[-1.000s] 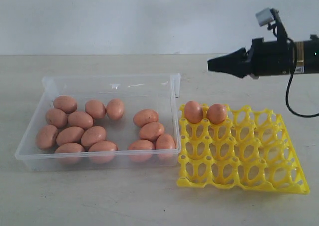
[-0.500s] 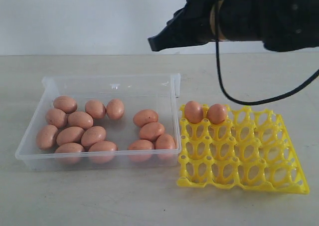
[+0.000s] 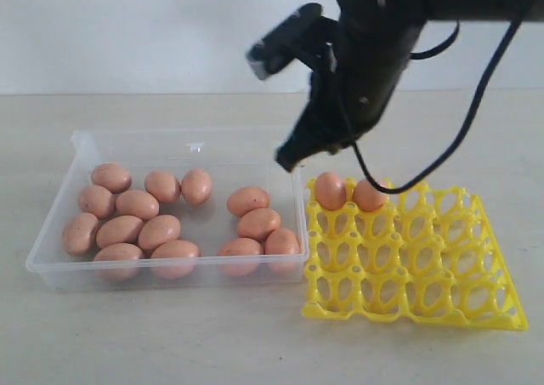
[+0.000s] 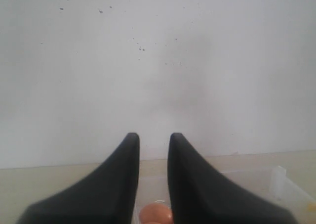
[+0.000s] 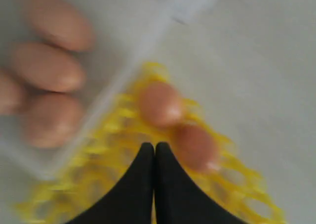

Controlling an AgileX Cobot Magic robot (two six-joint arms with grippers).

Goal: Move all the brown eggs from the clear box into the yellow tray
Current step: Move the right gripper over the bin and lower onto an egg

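Note:
Several brown eggs (image 3: 136,205) lie in the clear box (image 3: 191,135), in a cluster on its left and a smaller group (image 3: 257,223) on its right. Two more eggs (image 3: 330,190) (image 3: 370,195) sit in the back-left cups of the yellow tray (image 3: 442,291). My right gripper (image 3: 285,158) hangs shut and empty, tilted downward above the box's right wall. Its wrist view is blurred: the shut right gripper (image 5: 154,146) is over the tray (image 5: 98,159), near the two eggs (image 5: 159,104). My left gripper (image 4: 153,137) stands open facing the wall, with one egg (image 4: 157,215) below it.
Box and tray stand side by side on a pale tabletop (image 3: 170,334) before a white wall. A black cable (image 3: 476,104) loops down from the right arm over the tray's back. The left arm is out of the exterior view.
The right arm has swung in from the far right, leftward and down. Its shut tip now hangs over the box's right wall beside the tray. The eggs have not moved.

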